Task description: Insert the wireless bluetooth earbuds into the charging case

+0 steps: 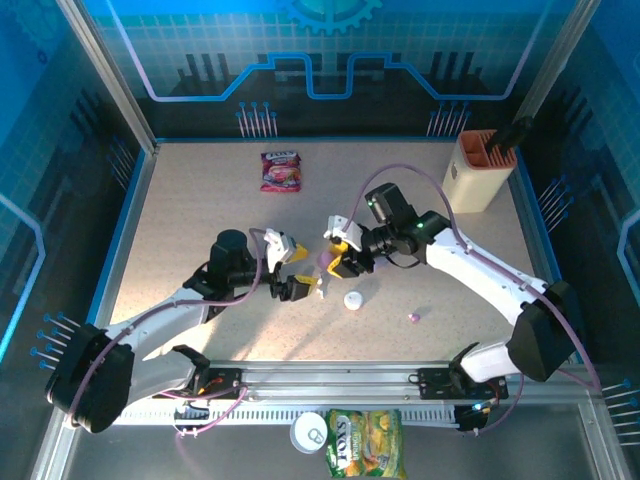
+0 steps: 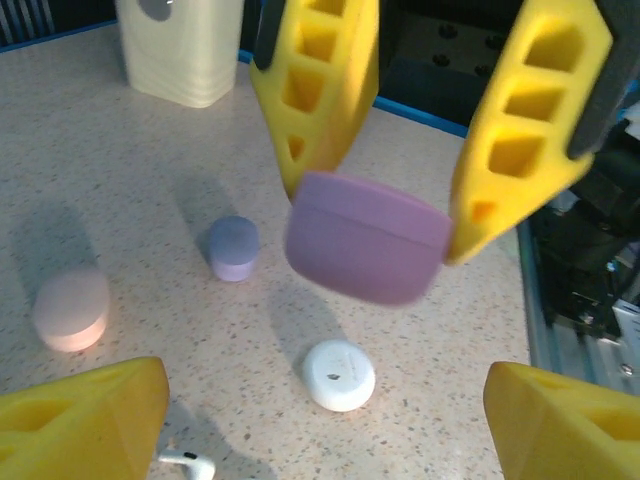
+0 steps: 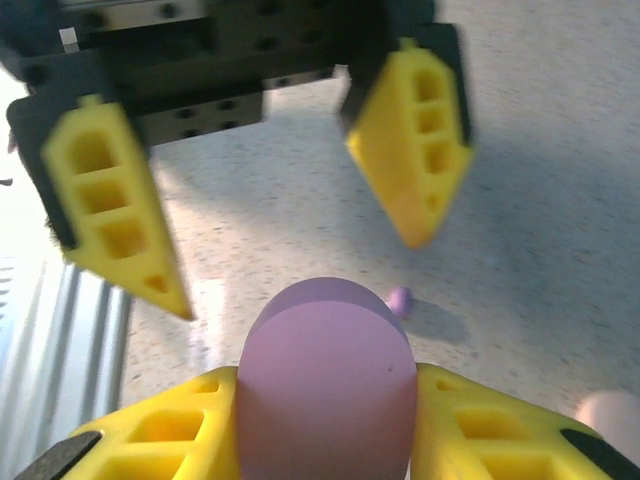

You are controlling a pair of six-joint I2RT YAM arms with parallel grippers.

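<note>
My right gripper (image 3: 325, 400) is shut on a closed purple charging case (image 3: 325, 340), held well above the table at mid-table (image 1: 325, 258). In the left wrist view the case (image 2: 365, 250) hangs between the right arm's yellow fingers (image 2: 320, 90). My left gripper (image 2: 325, 405) faces it from close by, its jaws wide apart with nothing between them. On the table below it lie a white case (image 2: 339, 375) and a white earbud (image 2: 190, 463). A tiny purple earbud (image 1: 414, 318) rests to the right of the white case (image 1: 353, 300).
A pink case (image 2: 70, 308) and a small lilac piece (image 2: 233, 248) lie on the table beyond the left gripper. A beige holder (image 1: 480, 170) stands back right, a snack bag (image 1: 281, 170) at the back. Another bag (image 1: 365, 440) and a can (image 1: 310, 432) sit below the front rail.
</note>
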